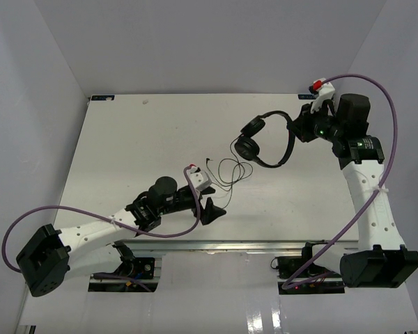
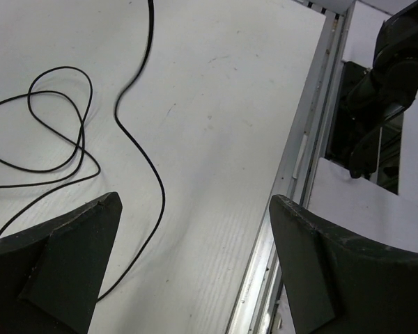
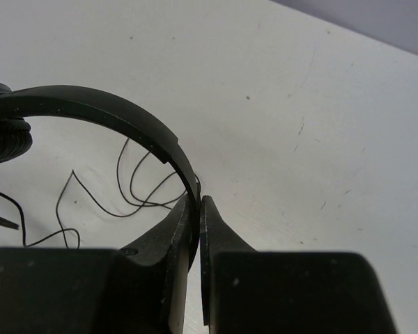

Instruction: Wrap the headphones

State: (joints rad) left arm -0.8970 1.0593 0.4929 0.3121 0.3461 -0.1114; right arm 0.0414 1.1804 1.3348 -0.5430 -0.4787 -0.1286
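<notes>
Headphones (image 1: 247,147) sit at the tips of the right pincer (image 1: 297,129), whose fingers are clamped together on the headband (image 3: 90,104); both ear cups lie beyond the tips, toward the left arm. Left pincer (image 2: 195,200) has its fingers wide apart and grips nothing, low over the table (image 1: 125,139). The cord (image 2: 136,139) lies in loose loops just ahead of this pincer, one strand running in between its fingers.

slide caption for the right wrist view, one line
Right gripper shut on the headband of the headphones, thin cord in loose loops on the white table beyond
</notes>
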